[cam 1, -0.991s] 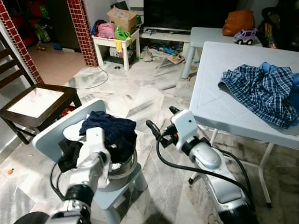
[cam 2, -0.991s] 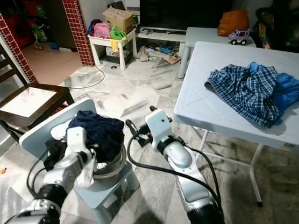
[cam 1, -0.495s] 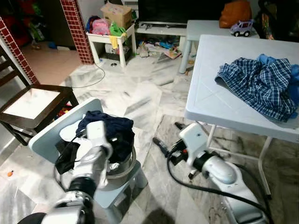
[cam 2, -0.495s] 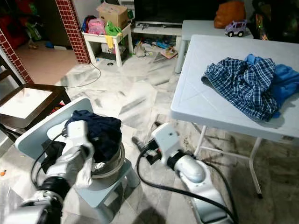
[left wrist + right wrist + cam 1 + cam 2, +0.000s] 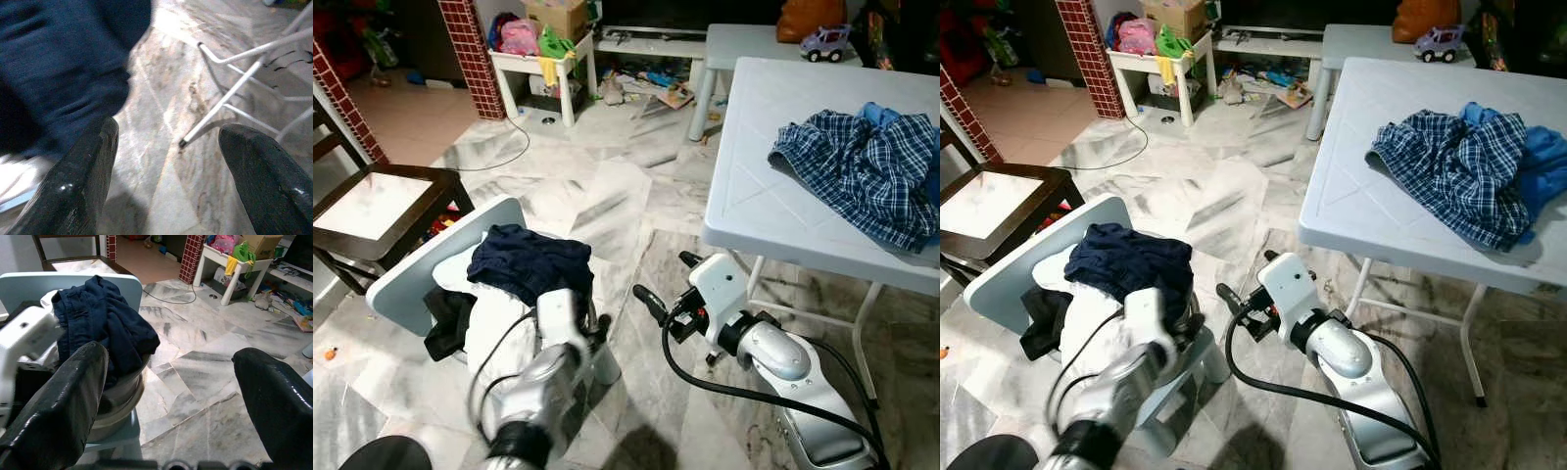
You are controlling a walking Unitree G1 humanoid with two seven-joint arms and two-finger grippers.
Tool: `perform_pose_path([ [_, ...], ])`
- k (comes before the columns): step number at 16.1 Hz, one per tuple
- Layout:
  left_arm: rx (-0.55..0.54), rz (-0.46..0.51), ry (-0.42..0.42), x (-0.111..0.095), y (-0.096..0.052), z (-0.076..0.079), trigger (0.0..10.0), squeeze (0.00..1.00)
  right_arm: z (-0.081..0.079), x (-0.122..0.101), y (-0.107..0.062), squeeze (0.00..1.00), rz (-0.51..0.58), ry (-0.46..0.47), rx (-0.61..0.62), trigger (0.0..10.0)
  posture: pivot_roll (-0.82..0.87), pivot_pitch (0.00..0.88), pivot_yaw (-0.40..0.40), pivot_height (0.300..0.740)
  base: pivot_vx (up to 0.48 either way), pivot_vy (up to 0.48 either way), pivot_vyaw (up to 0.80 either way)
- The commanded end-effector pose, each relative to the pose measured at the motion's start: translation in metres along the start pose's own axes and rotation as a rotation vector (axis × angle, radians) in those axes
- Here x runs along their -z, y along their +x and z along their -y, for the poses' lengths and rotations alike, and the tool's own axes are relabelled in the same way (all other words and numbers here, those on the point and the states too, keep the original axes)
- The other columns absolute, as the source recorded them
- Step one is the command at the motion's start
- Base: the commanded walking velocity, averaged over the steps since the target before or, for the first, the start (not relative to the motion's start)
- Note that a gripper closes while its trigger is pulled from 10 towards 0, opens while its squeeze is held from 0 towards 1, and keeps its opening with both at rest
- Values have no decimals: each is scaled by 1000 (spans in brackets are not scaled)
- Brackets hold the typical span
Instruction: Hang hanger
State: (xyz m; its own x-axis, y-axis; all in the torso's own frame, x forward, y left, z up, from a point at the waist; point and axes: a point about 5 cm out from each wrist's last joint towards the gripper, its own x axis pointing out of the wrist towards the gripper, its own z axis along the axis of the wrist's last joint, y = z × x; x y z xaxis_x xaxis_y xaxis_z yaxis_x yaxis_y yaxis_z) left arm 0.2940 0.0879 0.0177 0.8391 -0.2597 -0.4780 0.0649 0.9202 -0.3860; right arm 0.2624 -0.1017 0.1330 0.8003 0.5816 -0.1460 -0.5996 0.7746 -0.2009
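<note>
A navy garment [image 5: 529, 262] tops a heap of clothes in a metal basin [image 5: 120, 396] that stands on a small pale blue chair [image 5: 421, 264]. My left gripper [image 5: 168, 132] is open and holds nothing. It sits low at the front of the basin, with the navy cloth [image 5: 58, 63] beside one finger and bare floor between the two. My right gripper [image 5: 664, 277] hangs open over the marble floor between the chair and the white table [image 5: 764, 196], pointing towards the basin. Its fingers [image 5: 73, 396] hold nothing.
A plaid shirt [image 5: 862, 171] and a blue garment lie on the white table, whose thin legs [image 5: 220, 103] stand close to my right. A dark wooden chair [image 5: 372, 211] is at the left. Toys, a low white table [image 5: 543, 64] and a brick pillar [image 5: 475, 49] lie farther back.
The camera has shifted. My left arm has come down from the top of the clothes heap to the basin's front side. My right gripper sank lower a second ago and has since held still.
</note>
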Motion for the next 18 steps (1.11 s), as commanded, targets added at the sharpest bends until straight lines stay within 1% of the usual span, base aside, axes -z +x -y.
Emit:
perform_pose_path([
  [1, -6, 7, 23, -2, 2, 2, 10000, 0, -2, -8, -1, 0, 26, -9, -7, 10000, -209, 106, 36, 740, 0, 0, 0],
  [2, -20, 7, 26, -6, 2, 1, 10000, 0, -1, -8, -2, 0, 25, -8, -2, 10000, -218, 106, 42, 740, 0, 0, 0],
  [4, -37, 4, 5, -10, 4, -4, 10000, 0, -1, -8, -3, 0, 23, -6, 4, 10000, -230, 111, 49, 740, 0, 0, 0],
  [5, -102, 21, -15, -14, 5, -13, 10000, 0, -1, -8, -5, 0, 21, -5, 7, 10000, -238, 114, 53, 740, 0, 0, 0],
  [6, -153, 40, -15, -19, 6, -19, 10000, 0, -1, -8, -6, 0, 19, -5, 10, 10000, -238, 114, 53, 740, 0, 0, 0],
  [8, -205, 88, -46, -26, 4, -20, 10000, 0, 1, -6, -8, 0, 11, 0, 20, 10000, -235, 115, 51, 740, 0, 0, 0],
  [10, -182, 51, -60, -16, 5, -16, 10000, 0, 0, -8, -7, 0, 15, 1, 13, 10000, -237, 118, 47, 740, 0, 0, 0],
  [11, -195, 28, -83, -9, 5, -20, 10000, 0, -1, -11, -6, 0, 25, 1, -1, 10000, -244, 121, 43, 740, 0, 0, 0],
  [13, -231, 30, -89, -9, 5, -25, 10000, 0, -1, -12, -7, 0, 28, 2, -3, 10000, -256, 124, 42, 740, 0, 0, 0],
  [14, -264, 44, -105, -14, 4, -28, 10000, 0, 0, -11, -10, 0, 18, -4, 2, 10000, -257, 126, 42, 740, 0, 0, 0],
  [16, -281, 53, -118, -17, 3, -30, 10000, 0, 1, -9, -12, 0, 10, -5, 4, 10000, -254, 127, 42, 740, 0, 0, 0],
  [18, -288, 60, -140, -13, -8, -26, 10000, 0, -1, -7, -11, 0, 7, -1, 0, 10000, -239, 135, 39, 740, 0, 0, 0],
])
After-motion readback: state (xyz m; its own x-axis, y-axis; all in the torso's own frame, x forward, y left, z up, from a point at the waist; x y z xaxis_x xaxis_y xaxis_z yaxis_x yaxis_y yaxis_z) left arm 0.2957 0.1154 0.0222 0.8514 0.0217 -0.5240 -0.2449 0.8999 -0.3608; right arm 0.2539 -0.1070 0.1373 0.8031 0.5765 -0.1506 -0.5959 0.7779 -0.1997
